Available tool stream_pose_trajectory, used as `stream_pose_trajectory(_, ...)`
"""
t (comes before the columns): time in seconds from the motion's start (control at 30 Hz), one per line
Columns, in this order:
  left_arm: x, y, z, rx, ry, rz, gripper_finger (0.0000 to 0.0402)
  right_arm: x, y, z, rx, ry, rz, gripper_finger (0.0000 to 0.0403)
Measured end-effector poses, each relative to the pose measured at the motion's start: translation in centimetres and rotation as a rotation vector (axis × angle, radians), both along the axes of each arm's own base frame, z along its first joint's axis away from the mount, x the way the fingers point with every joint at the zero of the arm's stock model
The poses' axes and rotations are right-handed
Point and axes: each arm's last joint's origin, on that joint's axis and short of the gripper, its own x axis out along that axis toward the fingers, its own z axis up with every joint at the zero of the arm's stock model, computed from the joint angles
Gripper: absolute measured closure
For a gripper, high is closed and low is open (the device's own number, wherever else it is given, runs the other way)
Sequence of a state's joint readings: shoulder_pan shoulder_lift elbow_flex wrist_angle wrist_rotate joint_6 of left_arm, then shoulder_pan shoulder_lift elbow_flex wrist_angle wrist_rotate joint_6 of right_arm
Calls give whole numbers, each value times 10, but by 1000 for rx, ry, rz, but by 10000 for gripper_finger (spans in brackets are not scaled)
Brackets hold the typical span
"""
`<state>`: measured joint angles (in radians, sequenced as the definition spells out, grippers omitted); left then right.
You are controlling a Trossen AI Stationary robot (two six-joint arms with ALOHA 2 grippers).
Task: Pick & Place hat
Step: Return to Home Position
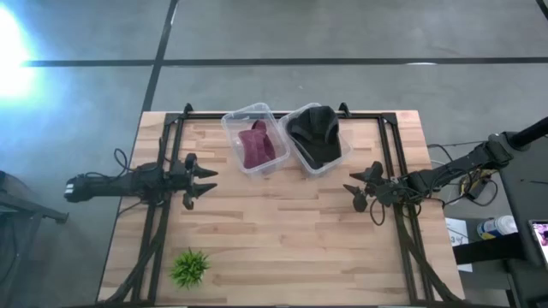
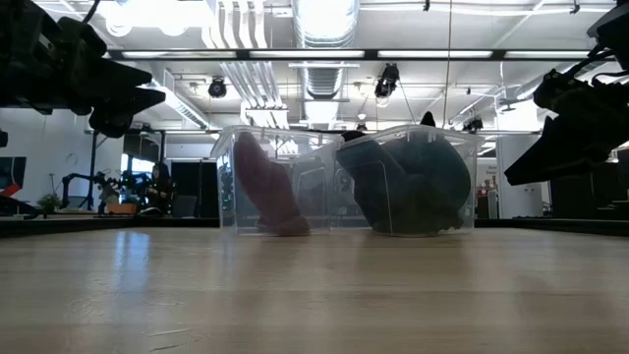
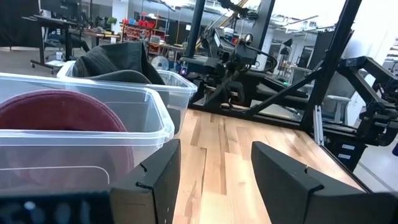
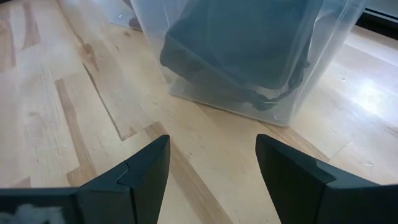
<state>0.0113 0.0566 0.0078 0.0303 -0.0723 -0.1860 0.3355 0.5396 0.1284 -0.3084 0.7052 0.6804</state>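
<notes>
A maroon hat (image 1: 255,145) lies in the left clear plastic bin (image 1: 272,162); it shows through the wall in the low view (image 2: 267,187) and in the left wrist view (image 3: 59,112). A black hat (image 1: 314,134) fills the right clear bin (image 1: 295,156), seen too in the low view (image 2: 413,182) and the right wrist view (image 4: 239,43). My left gripper (image 1: 205,182) hovers open left of the bins, its fingers (image 3: 214,171) apart above the wood. My right gripper (image 1: 353,192) hovers open just near the black hat's bin (image 4: 211,162).
A small green plant (image 1: 189,267) stands near the table's near left corner. Black frame rails (image 1: 394,162) run along both sides of the wooden table (image 1: 282,231). Bare wood lies between the two grippers and toward the near edge.
</notes>
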Motion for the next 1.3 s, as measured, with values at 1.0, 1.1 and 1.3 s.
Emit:
stream_pose_trajectory(1.0, 0, 0, 0, -1, 1, 2, 211, 0, 8, 61, -91, -441, 686, 170)
stream_pose_trajectory(1.1, 0, 0, -1, -1, 2, 2, 211, -4, 7, 69, -139, -528, 802, 170)
stream_pose_trajectory(1.3, 0, 0, -1, -1, 2, 2, 211, -6, -3, 72, -215, -554, 733, 170)
